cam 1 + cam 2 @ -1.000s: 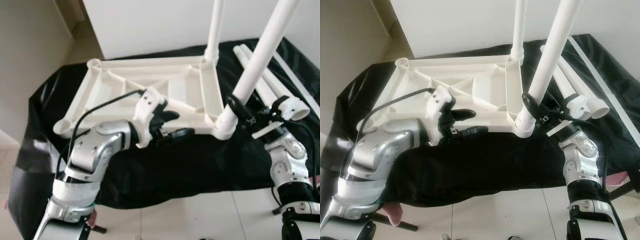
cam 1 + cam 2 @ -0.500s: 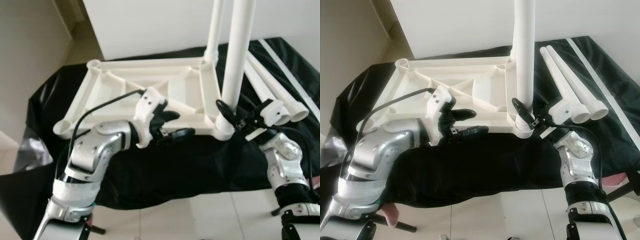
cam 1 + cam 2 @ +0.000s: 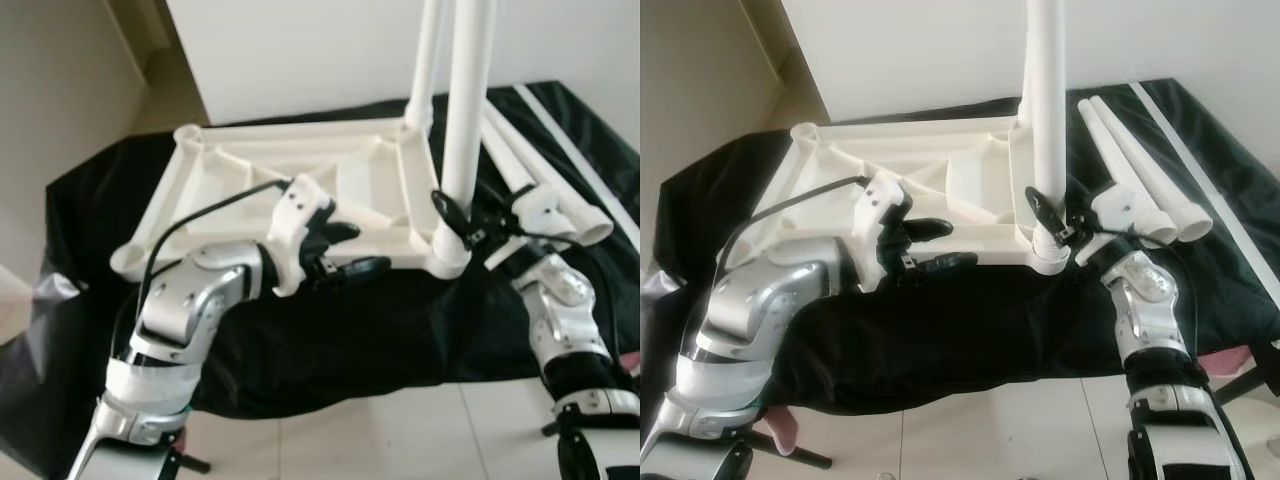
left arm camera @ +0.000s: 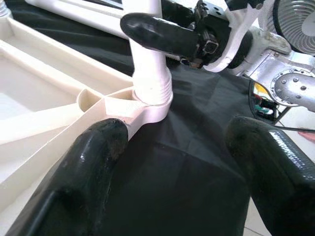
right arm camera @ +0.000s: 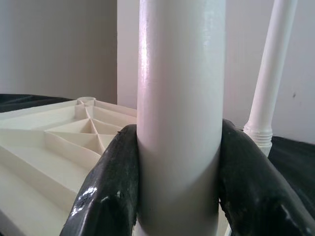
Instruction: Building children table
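Observation:
The white table top (image 3: 290, 131) lies upside down on a black cloth. One white leg (image 3: 425, 60) stands in its far right corner. A second leg (image 3: 468, 100) stands upright in the near right corner socket (image 4: 150, 93), and my right gripper (image 3: 1048, 212) is shut on it just above the socket; the right wrist view has both fingers (image 5: 108, 187) pressed to that leg (image 5: 179, 98). My left gripper (image 3: 368, 247) is open beside the top's near edge, left of that socket, holding nothing. Two loose legs (image 3: 1118, 150) lie to the right.
The black cloth (image 3: 380, 330) drapes over a low surface down to the tiled floor (image 3: 400, 440). A white wall (image 3: 300, 50) rises right behind the table top. A long thin white strip (image 3: 1200, 160) lies at the cloth's right edge.
My right gripper has swung the near leg from a rightward tilt to upright in the corner socket. The left arm has stayed put. The camera has shifted slightly.

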You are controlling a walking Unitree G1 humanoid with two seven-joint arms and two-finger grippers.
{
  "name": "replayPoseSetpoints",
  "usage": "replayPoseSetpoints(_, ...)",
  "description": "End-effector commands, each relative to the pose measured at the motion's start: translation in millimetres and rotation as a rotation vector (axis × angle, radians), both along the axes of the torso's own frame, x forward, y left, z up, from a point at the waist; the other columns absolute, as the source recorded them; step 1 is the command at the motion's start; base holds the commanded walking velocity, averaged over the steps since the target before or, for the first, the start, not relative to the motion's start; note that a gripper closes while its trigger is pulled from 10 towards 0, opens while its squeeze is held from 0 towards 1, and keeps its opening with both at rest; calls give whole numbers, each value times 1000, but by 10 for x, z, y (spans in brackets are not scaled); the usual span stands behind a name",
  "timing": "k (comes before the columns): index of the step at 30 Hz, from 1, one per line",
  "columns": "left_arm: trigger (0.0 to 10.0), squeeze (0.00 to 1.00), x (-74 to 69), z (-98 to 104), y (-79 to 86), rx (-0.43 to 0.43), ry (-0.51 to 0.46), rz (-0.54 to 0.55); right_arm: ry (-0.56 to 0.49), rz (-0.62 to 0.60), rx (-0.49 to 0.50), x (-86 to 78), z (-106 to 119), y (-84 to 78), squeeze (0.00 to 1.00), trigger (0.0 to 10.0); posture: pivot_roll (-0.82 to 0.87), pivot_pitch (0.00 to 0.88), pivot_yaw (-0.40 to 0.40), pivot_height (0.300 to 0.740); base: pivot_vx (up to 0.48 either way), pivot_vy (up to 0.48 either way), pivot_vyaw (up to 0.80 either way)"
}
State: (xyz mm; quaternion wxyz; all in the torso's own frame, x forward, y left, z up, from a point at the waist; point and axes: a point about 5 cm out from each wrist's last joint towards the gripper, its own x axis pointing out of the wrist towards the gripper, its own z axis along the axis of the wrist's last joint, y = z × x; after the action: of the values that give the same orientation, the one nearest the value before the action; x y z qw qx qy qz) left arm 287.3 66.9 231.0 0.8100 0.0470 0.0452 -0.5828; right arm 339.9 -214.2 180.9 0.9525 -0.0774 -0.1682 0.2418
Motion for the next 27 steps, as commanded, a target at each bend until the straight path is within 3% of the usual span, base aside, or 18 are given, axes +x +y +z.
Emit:
replayPoseSetpoints(1,10000,0,14,18,11,2,-11,40,375,-79,4,-183,-791,-154,0,10000,-10,104,122,740,0,0,0)
replayPoseSetpoints(11,10000,0,13,26,21,-1,-14,49,281,-57,47,-264,-740,-161,0,10000,-13,106,117,740,0,0,0)
replayPoseSetpoints(15,10000,0,20,26,17,-3,-12,52,155,-88,140,-234,-433,-189,0,10000,-14,113,113,740,0,0,0)
replayPoseSetpoints(19,10000,0,23,24,16,-5,-10,54,112,-96,171,-224,-315,-193,0,10000,-18,115,112,740,0,0,0)
replayPoseSetpoints(21,10000,0,20,21,-3,-15,-4,52,32,-135,205,-181,-38,-180,0,10000,-24,115,105,740,0,0,0)
replayPoseSetpoints(27,10000,0,23,29,-43,-32,-4,49,26,-252,196,-58,214,-190,0,10000,-34,110,91,740,0,0,0)
